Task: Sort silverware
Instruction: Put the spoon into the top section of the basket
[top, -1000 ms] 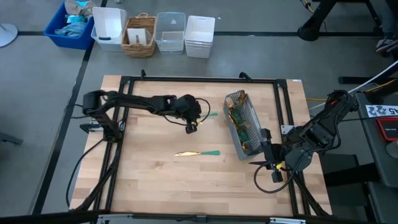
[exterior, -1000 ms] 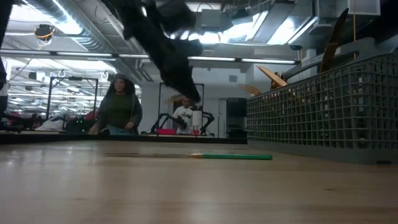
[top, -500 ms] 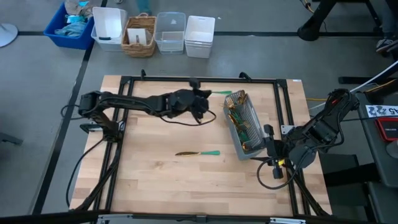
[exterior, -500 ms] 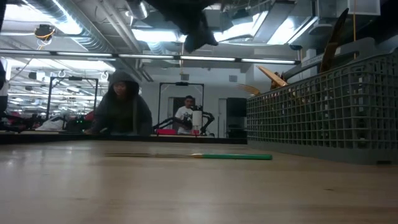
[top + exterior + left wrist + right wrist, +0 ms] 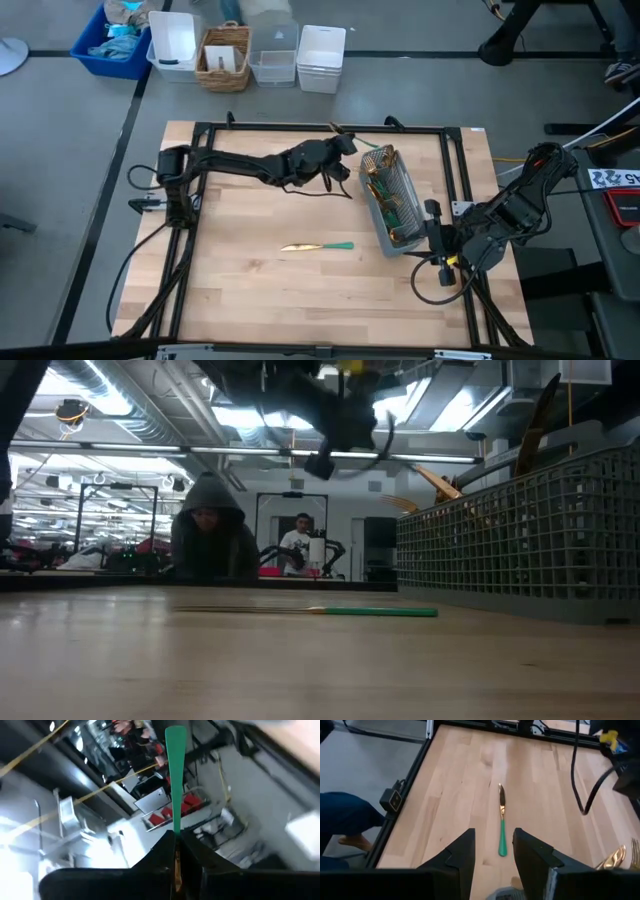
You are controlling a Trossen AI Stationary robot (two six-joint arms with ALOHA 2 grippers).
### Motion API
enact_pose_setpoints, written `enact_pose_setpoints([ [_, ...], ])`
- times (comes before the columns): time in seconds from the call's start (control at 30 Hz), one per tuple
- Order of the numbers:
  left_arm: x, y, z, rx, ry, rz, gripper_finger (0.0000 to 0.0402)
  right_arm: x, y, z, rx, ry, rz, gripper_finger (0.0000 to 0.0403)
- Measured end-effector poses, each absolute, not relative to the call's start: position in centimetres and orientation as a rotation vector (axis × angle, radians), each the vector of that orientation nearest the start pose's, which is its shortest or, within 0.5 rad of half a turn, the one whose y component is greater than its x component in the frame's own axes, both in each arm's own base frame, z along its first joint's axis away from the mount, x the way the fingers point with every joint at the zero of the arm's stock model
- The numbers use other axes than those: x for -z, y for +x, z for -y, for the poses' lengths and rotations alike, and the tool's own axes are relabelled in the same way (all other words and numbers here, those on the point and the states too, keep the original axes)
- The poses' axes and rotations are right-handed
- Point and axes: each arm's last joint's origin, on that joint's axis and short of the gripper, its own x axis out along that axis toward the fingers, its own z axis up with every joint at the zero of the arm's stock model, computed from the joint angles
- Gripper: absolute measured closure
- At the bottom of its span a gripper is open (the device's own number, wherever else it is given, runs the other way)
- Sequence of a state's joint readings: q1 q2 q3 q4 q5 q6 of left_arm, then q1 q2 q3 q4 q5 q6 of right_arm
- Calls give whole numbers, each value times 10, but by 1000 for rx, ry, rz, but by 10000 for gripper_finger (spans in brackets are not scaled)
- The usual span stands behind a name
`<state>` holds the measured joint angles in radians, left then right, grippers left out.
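Overhead, table-level and right wrist cameras all see the knife (image 5: 318,246) (image 5: 375,612) (image 5: 502,822); left wrist faces the room.

A robotics lab or workshop in a large industrial hall. The pale wooden tabletop (image 5: 260,290) sits inside a black metal frame (image 5: 320,128) on a grey concrete floor (image 5: 60,150). Beyond it, exposed ceiling ducts (image 5: 150,410) run under long strip lights (image 5: 100,395), more equipment stands (image 5: 290,545) fill the background, and a hooded person (image 5: 210,540) sits nearby.

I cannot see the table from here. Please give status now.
Left gripper shut on teal-handled utensil, near caddy. Right gripper open, waiting beside caddy. One knife lies on table. Nothing in the way.
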<state>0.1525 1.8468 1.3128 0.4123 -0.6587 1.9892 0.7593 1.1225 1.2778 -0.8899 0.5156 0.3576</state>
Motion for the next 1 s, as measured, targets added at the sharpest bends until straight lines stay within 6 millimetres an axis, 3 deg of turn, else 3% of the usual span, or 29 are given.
enact_pose_setpoints([
  [0.1,-261,419,-92,-326,1998,-941,398,-376,160,-132,-126,-107,-618,271],
  [0.3,-259,422,-106,-267,2089,-818,391,-377,161,-132,-105,-162,-596,271],
  [0.63,-255,426,-102,-102,2249,-680,388,-378,162,-129,-12,-206,-555,271],
  [1.0,-237,434,-110,-16,2301,-689,387,-379,162,-128,26,-215,-537,271],
])
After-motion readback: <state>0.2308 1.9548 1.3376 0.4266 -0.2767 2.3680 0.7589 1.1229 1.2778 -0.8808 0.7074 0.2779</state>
